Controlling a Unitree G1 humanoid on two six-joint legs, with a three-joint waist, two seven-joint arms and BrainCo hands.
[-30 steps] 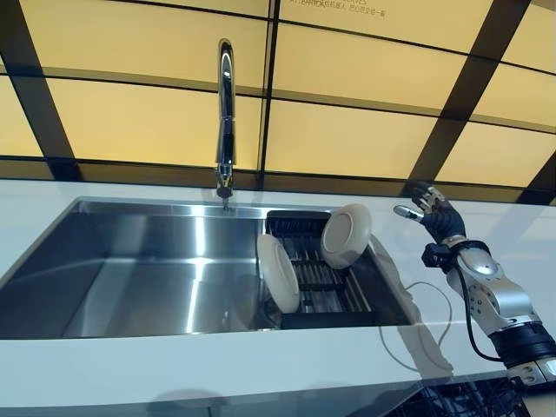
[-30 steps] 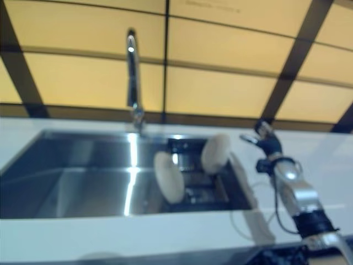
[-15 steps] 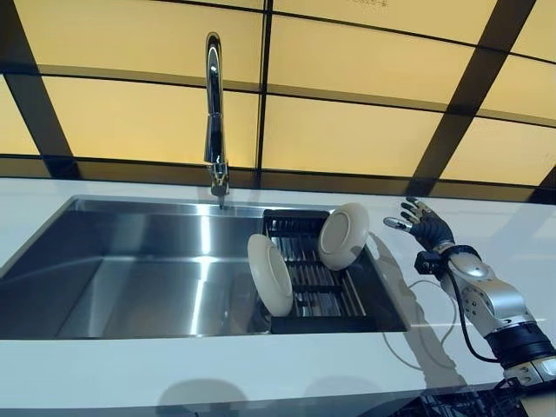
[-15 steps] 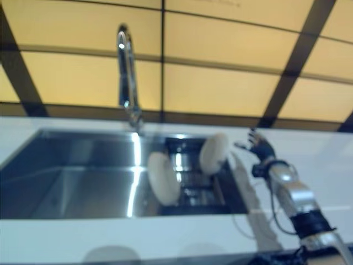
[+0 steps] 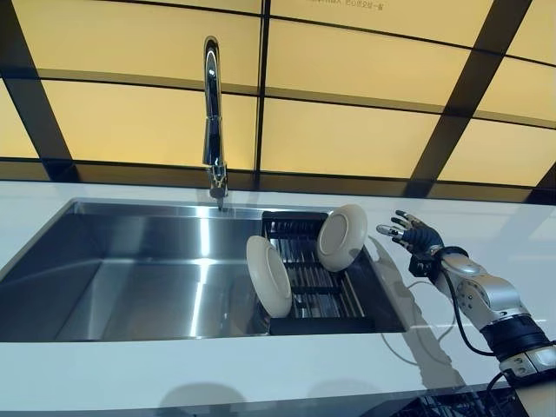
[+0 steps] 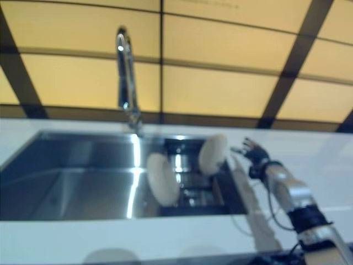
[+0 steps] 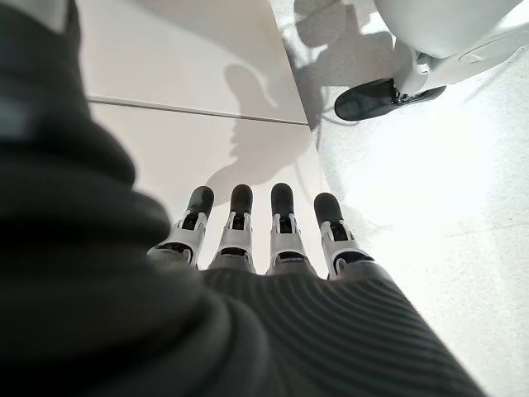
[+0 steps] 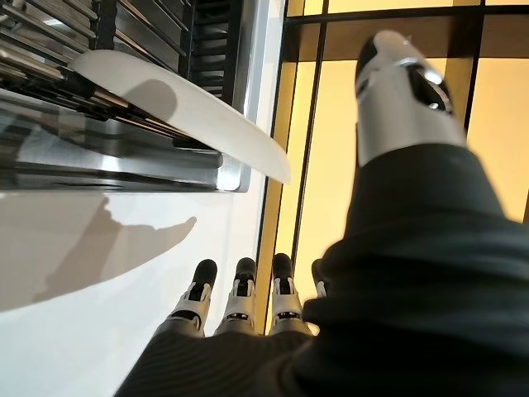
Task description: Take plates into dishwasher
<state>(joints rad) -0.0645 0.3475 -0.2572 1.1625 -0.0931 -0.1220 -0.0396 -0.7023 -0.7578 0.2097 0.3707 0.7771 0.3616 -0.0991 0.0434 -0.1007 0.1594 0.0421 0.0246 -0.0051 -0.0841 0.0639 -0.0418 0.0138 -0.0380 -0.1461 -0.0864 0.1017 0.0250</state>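
Our right hand (image 5: 415,236) hangs over the white worktop (image 5: 521,252) just right of the sink, its fingers (image 8: 238,298) spread wide and straight and holding nothing, the thumb standing apart from them. The fingertips point toward the far plate (image 5: 341,236), close to its rim but not touching it. That plate leans against the far right corner of the black rack (image 5: 321,291), tilted, its hollow face turned to the left. In the right wrist view we see its pale rim (image 8: 190,107) jutting out past the rack's bars and over the sink's edge, with our fingers below it over the worktop

The near plate (image 5: 268,275) stands almost on edge at the rack's near left corner, apart from the far one. The rack sits in the right end of the steel sink (image 5: 130,269). A tall chrome tap (image 5: 212,113) rises at the far edge of the sink, left of the rack. Behind it runs a wall of yellow panels (image 5: 347,130) with dark bars between them

Our left hand (image 7: 264,240) shows only in its own wrist view, its fingers straight and relaxed, holding nothing, over a pale floor (image 7: 430,182)
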